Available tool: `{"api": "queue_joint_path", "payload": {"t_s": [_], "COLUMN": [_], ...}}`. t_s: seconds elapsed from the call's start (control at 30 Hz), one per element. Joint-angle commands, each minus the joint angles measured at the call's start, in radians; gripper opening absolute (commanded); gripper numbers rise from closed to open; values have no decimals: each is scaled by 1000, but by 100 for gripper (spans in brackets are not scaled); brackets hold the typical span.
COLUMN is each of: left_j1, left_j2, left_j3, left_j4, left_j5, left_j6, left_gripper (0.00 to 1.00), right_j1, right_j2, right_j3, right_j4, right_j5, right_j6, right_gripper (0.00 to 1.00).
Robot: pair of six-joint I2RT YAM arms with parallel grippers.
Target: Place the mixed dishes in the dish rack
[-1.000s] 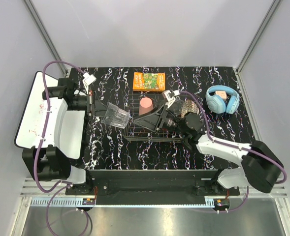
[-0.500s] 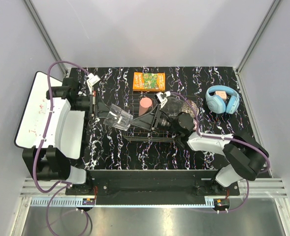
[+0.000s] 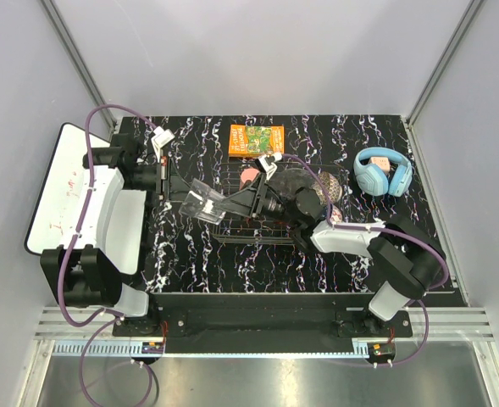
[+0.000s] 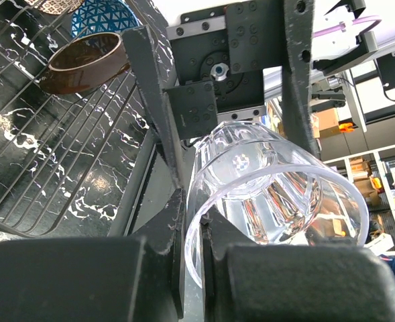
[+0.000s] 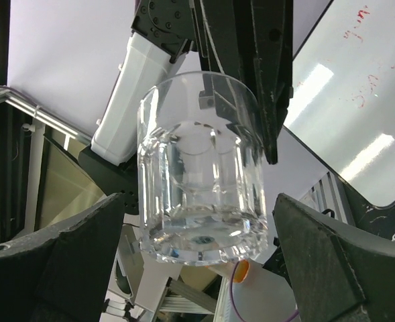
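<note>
My left gripper (image 3: pixel 191 197) is shut on the rim of the small clear glass cup (image 3: pixel 205 202), holding it on its side in the air beside the left end of the dish rack (image 3: pixel 257 227). The left wrist view shows the rim pinched between my left gripper (image 4: pixel 196 218), with the cup (image 4: pixel 271 188) pointing away. My right gripper (image 3: pixel 232 203) reaches over the rack, open, one finger on each side of the cup's base (image 5: pixel 200 168) without touching. The pink cup (image 3: pixel 249 175) lies in the rack, half hidden by the right arm.
A dark brown bowl (image 4: pixel 83 64) and a blue patterned bowl (image 4: pixel 103 15) sit at the rack's far end. A beige patterned bowl (image 3: pixel 332 182) is in the right end of the rack. Orange-green box (image 3: pixel 256 138) at the back, light-blue headphones (image 3: pixel 383 170) at the right, white board (image 3: pixel 58 182) off the left edge.
The right arm has swung left over the rack, bringing its open gripper up around the glass cup's base. The left gripper keeps hold of the cup.
</note>
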Motion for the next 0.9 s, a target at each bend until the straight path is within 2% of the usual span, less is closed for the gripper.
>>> {"api": "queue_joint_path", "payload": {"t_s": [0.0,0.13,0.27,0.3,0.4,0.43,0.5,0.53,0.57,0.6,0.63,0.67,0.73,0.77,0.8,0.87], "left_j1": [-8,-7,-8,-10,-8,-8,-8,-8,-7,-7,-7,-4,6,13,24,65], "left_j2": [-3,-5,-3,3,18,24,44,49,53,57,57,47,28,8,-3,-41], "left_j3": [-8,-14,-8,-4,30,39,62,65,75,78,78,76,72,66,65,69], "left_j4": [-23,-26,-33,-39,-118,-150,-200,-200,-200,-200,-200,-200,-203,-201,-200,-200], "left_j5": [206,205,188,183,159,151,139,129,104,87,45,24,-47,-68,-90,-151], "left_j6": [35,47,62,70,163,237,265,263,266,268,276,282,311,318,328,335], "left_gripper": [0,0,0,0,0,0,1,5,12,44,56,60,76,85,98,99], "right_j1": [16,19,22,21,21,22,21,21,21,21,19,18,7,4,-7,-13], "right_j2": [7,30,56,63,65,65,60,57,54,45,39,21,-6,-47,-70,-151], "right_j3": [69,97,109,113,113,111,109,108,109,106,106,102,84,82,79,108], "right_j4": [116,118,135,135,132,127,116,107,92,83,61,46,-30,-78,-139,-436], "right_j5": [-25,-45,-62,-66,-77,-80,-88,-88,-94,-98,-101,-109,-121,-126,-141,-147], "right_j6": [-15,1,34,40,54,58,60,61,60,57,54,48,20,2,-61,-156], "right_gripper": [100,99,83,76,61,48,31,14,9,5,0,0,0,0,0,0]}}
